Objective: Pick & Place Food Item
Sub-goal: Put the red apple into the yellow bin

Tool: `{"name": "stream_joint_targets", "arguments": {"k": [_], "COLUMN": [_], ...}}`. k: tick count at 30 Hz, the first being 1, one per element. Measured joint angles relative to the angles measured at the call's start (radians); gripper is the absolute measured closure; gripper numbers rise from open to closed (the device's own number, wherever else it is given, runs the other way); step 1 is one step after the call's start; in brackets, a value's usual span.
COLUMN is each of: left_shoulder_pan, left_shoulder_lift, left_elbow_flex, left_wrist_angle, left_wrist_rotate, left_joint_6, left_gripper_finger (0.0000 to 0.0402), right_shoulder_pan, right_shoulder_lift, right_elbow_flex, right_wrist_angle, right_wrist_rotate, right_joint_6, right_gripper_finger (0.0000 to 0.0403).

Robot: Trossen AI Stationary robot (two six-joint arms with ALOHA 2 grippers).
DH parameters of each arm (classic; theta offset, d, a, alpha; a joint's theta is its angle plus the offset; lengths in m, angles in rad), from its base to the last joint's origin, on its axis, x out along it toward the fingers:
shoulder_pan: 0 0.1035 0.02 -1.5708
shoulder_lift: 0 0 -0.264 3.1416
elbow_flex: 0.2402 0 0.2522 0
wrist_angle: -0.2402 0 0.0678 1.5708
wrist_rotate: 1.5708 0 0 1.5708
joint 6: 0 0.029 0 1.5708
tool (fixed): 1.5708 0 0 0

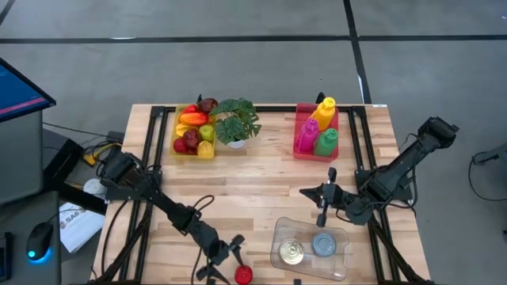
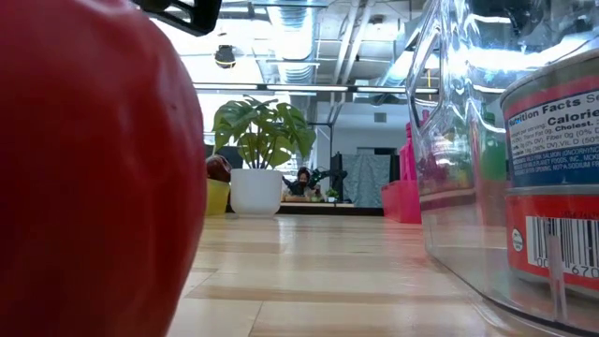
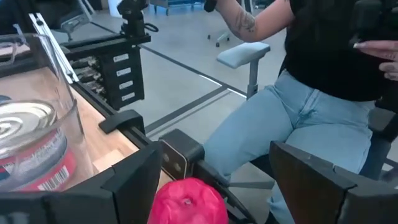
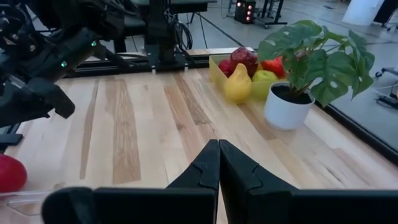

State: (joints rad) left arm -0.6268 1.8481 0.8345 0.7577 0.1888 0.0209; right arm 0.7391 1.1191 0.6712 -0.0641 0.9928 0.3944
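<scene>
Left-wrist: person beyond apple.

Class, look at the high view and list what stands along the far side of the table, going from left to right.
Yellow tray of fruit → potted plant → pink tray of bottles.

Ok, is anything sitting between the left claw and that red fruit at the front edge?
Nothing visible does. The left claw stands open right at the red fruit, which shows between its fingers in the left wrist view. The clear container holding the cans sits off to the side.
</scene>
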Motion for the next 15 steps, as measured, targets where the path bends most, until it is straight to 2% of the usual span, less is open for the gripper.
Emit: {"name": "stream_joint_targets", "arguments": {"k": [9, 15], "left_shoulder_pan": [0.007, 0.013], "left_shoulder_lift": [-0.026, -0.03], "left_elbow_flex": [0.0, 0.0], "left_wrist_angle": [0.042, 0.137], "left_wrist_rotate": [-0.008, -0.008], "left_joint_6": [-0.003, -0.027], "left_gripper_finger": [0.0117, 0.0117], "right_shoulder_pan": [0.0, 0.0], "right_shoulder_lift": [0.0, 0.0], "right_elbow_flex": [0.0, 0.0], "right_wrist_angle": [-0.001, 0.001], "right_wrist_rotate": [0.0, 0.0], "right_joint_6": [0.017, 0.017], "right_gripper_finger": [0.0403, 0.0403]}}
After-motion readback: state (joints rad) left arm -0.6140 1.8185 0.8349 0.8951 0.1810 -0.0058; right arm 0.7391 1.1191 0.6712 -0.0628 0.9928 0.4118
